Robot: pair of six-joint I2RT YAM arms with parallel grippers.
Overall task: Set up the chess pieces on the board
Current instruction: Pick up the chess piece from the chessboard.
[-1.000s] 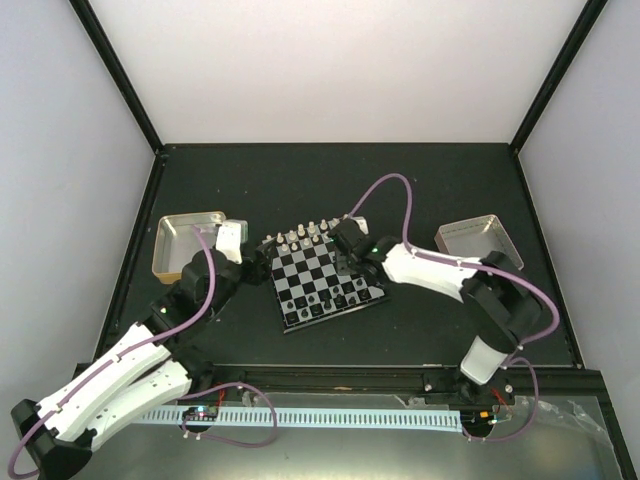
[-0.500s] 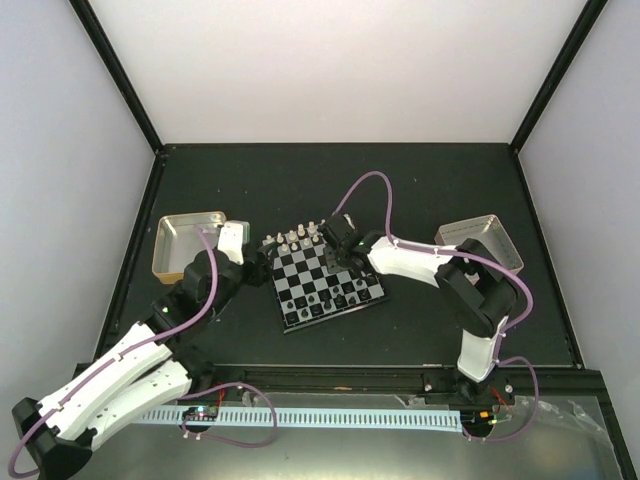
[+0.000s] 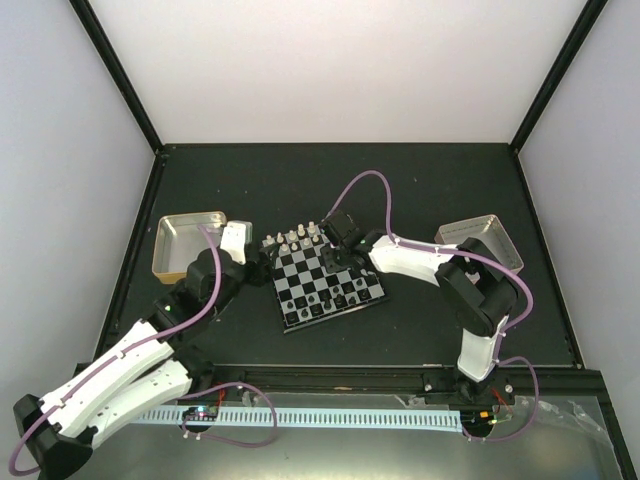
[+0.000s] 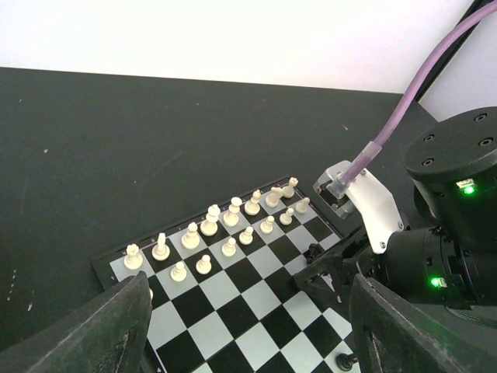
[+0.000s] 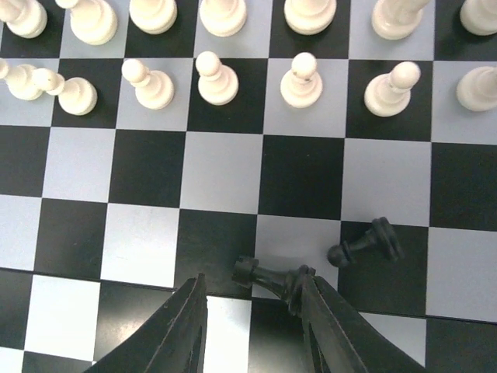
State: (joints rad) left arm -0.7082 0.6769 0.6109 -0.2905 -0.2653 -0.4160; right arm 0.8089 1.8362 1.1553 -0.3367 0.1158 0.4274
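The chessboard (image 3: pixel 312 277) lies skewed near the middle of the dark bench (image 3: pixel 350 185), between two shallow metal trays, one on the left (image 3: pixel 183 243) and one on the right (image 3: pixel 478 238).

The white pieces (image 4: pixel 225 225) fill the two far rows. In the right wrist view, the white pawns (image 5: pixel 66 93) at the left end stand upright. Some black pieces (image 3: pixel 325 300) stand along the near edge.

The right end effector (image 5: pixel 252 299) hangs low over the far right part of the board with its jaws set narrow. A black piece (image 5: pixel 268 277) lies on its side just ahead of them. Its base seems to touch the right fingertip (image 5: pixel 311 299), though the view is too tight to be sure, and its head stays clear of the other finger. A second black piece (image 5: pixel 363 242) lies toppled a square away, apart from the fingers.

The left end effector (image 4: pixel 248 307) sits at the board's left edge, spread wide and holding nothing, facing across the board toward the right arm.
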